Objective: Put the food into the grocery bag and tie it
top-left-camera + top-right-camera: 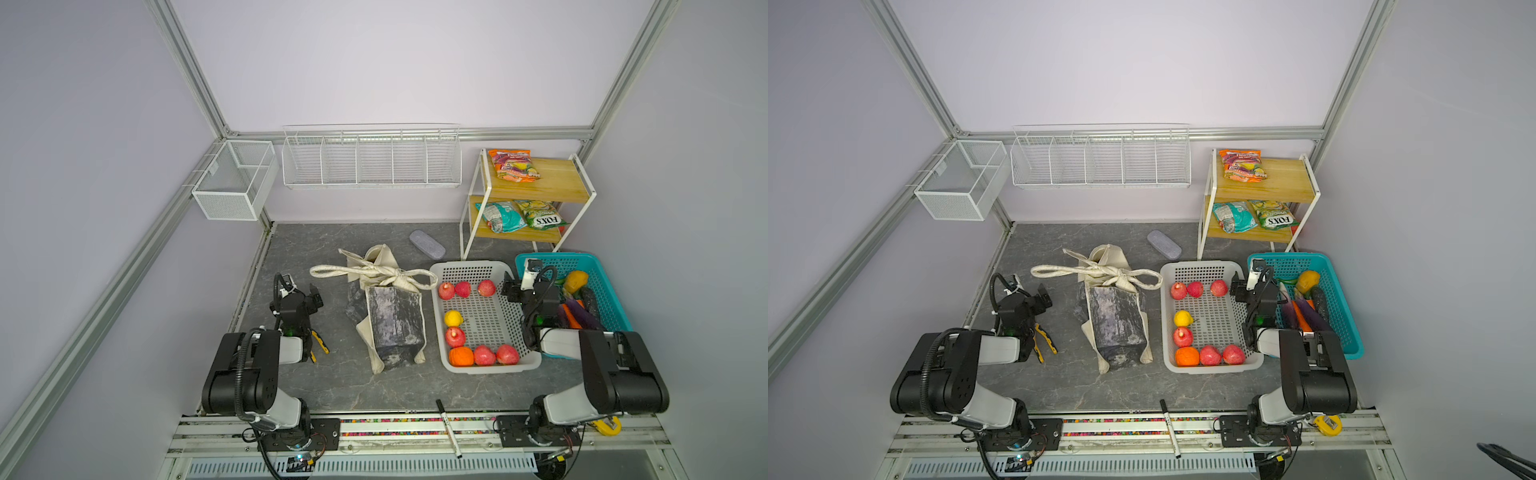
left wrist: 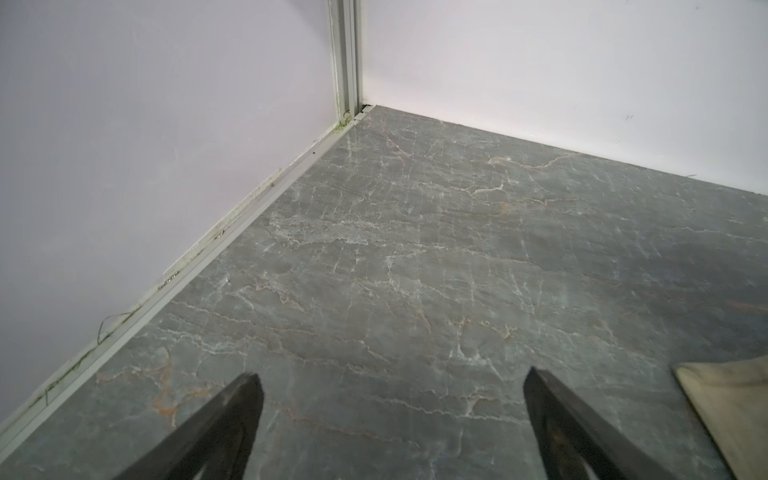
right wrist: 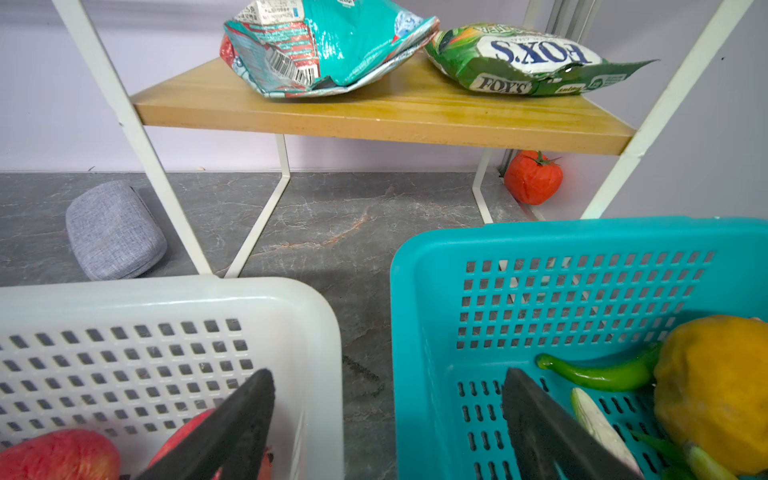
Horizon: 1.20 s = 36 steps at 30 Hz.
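Note:
The cream grocery bag lies mid-table, marbled panel up, its two handles knotted at the mouth; one corner shows in the left wrist view. Food in view: red apples, an orange and a lemon in the white basket, vegetables in the teal basket, and a teal snack packet on the shelf. My left gripper stands open over bare table, left of the bag. My right gripper hangs open above the gap between the baskets.
A grey oblong case lies behind the bag. The two-tier wooden rack holds other snack packets, with a red tomato under it. Pliers lie by the left arm, and a marker lies on the front rail. Wire baskets hang on the walls.

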Each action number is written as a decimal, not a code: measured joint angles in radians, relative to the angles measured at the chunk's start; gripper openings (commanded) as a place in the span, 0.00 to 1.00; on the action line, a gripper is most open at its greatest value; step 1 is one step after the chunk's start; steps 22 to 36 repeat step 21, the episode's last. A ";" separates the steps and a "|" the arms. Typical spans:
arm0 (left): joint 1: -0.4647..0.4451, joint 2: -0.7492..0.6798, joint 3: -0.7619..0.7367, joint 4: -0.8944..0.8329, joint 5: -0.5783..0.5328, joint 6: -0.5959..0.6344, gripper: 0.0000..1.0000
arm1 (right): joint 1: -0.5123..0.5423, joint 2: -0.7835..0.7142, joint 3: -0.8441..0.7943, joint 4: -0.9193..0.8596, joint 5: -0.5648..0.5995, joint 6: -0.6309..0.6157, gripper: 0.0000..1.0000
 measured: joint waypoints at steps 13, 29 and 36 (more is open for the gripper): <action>0.000 0.021 0.019 0.041 0.074 0.048 0.99 | 0.007 0.000 0.000 0.002 0.009 -0.008 0.88; 0.000 0.021 0.019 0.041 0.077 0.053 0.99 | 0.007 0.000 0.000 0.002 0.009 -0.008 0.88; 0.000 0.021 0.019 0.041 0.077 0.053 0.99 | 0.007 0.000 0.000 0.002 0.009 -0.008 0.88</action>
